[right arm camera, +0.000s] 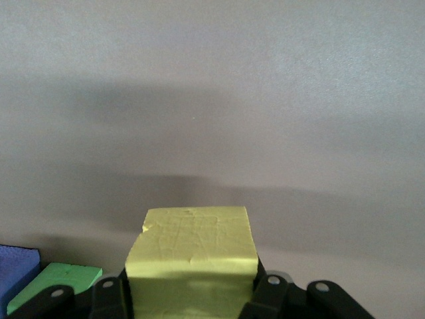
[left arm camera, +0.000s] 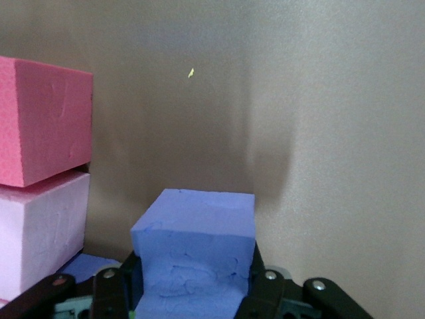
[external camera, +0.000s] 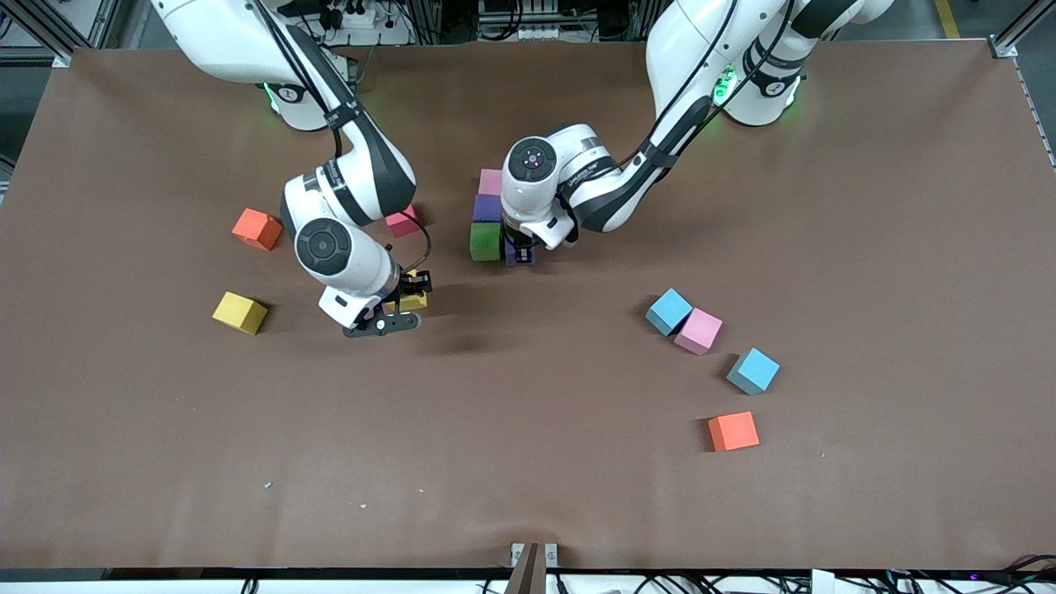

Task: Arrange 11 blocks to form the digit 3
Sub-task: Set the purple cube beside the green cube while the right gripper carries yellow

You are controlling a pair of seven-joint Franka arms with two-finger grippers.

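A short column of blocks lies mid-table: pink [external camera: 491, 181], purple [external camera: 487, 208], green [external camera: 485, 241]. My left gripper [external camera: 520, 252] [left arm camera: 196, 282] is shut on a second purple block [external camera: 520, 256] [left arm camera: 196, 242], held low right beside the green one. The left wrist view also shows a crimson block [left arm camera: 40, 126] and a pale pink block [left arm camera: 36, 232] alongside. My right gripper [external camera: 406, 301] [right arm camera: 192, 289] is shut on a yellow block [external camera: 411, 300] [right arm camera: 192, 256], over bare table toward the right arm's end. Green [right arm camera: 56, 282] and purple [right arm camera: 16, 272] show at the edge of the right wrist view.
Loose blocks: a pink-red one [external camera: 402, 221], an orange one [external camera: 257, 228] and a yellow one [external camera: 240, 313] by the right arm. Toward the left arm's end lie light blue [external camera: 668, 311], pink [external camera: 698, 331], light blue [external camera: 752, 370] and orange [external camera: 733, 431].
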